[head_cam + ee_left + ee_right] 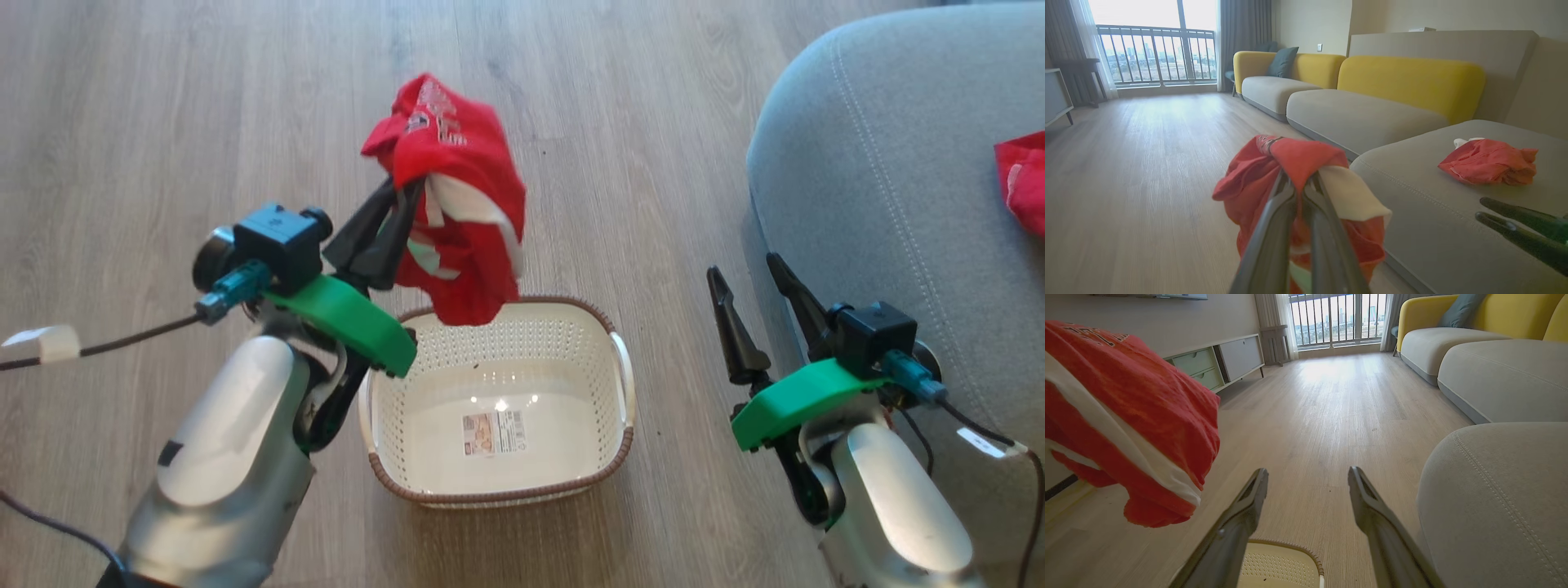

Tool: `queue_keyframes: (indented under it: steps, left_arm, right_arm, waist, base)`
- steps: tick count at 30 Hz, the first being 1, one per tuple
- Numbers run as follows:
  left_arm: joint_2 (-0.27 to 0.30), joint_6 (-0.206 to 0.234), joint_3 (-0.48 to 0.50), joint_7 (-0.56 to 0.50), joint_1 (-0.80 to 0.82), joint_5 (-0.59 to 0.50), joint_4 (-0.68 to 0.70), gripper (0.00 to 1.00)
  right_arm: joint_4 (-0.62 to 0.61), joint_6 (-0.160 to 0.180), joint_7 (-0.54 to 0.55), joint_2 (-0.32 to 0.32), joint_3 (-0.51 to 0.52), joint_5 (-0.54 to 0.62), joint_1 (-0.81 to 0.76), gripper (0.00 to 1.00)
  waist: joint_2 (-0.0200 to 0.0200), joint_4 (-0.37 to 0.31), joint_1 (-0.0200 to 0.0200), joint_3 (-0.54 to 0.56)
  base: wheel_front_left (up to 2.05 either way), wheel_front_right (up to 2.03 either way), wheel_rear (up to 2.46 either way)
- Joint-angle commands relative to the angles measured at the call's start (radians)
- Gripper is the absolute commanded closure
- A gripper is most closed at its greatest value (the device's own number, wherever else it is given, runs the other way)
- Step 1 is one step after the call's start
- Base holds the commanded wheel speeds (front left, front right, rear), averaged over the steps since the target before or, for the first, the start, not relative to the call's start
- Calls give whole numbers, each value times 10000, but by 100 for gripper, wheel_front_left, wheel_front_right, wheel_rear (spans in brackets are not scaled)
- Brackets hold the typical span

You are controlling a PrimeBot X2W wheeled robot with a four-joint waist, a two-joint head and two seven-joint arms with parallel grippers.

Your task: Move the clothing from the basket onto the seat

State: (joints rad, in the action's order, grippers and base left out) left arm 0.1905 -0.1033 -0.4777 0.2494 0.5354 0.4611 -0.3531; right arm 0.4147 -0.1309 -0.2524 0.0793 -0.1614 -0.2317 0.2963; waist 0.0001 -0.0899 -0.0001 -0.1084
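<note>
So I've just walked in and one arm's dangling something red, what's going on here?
The robot is emptying the basket onto the grey seat. Its left gripper, jaws shut, holds one red garment up above the basket, which has nothing left inside but a label. Another red garment lies on the seat. The right gripper hangs beside the seat, jaws open, holding nothing.

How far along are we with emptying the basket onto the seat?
Done: one red garment lies on the seat, and the basket looks empty apart from its label. In hand: the left gripper is shut on a second garment, lifted above the basket. Left: carry it to the seat and release. The right gripper is open, holding nothing.
</note>
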Motion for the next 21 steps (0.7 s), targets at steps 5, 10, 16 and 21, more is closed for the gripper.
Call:
queue_keyframes:
  steps: [5, 10, 16, 21]
  left_arm:
    - [225, 68, 690, 124, 784, -273, 1518, 100]
    - [234, 179, 600, -20, 790, -320, 2143, 100]
    - [251, 328, 486, -190, 607, -335, 2462, 100]
    - [194, 363, 353, -239, 506, -306, 2609, 100]
  right_arm:
    - [-227, 2, -94, 48, -261, -108, -98, 0]
    - [-200, 2, -94, 40, -303, -124, -181, 0]
    - [-796, 2, -94, -61, -1355, -204, 83, 0]
    - [-1426, 2, -94, -119, -2862, -333, 573, 0]
  waist:
    - [-1, -18, 1, 213]
    - [-1, -41, 1, 222]
    - [-1, -72, 1, 239]
    - [-1, -68, 1, 219]
  base:
    - [0, 0, 0]
    - [0, 0, 0]
    - [0, 0, 0]
    - [0, 0, 0]
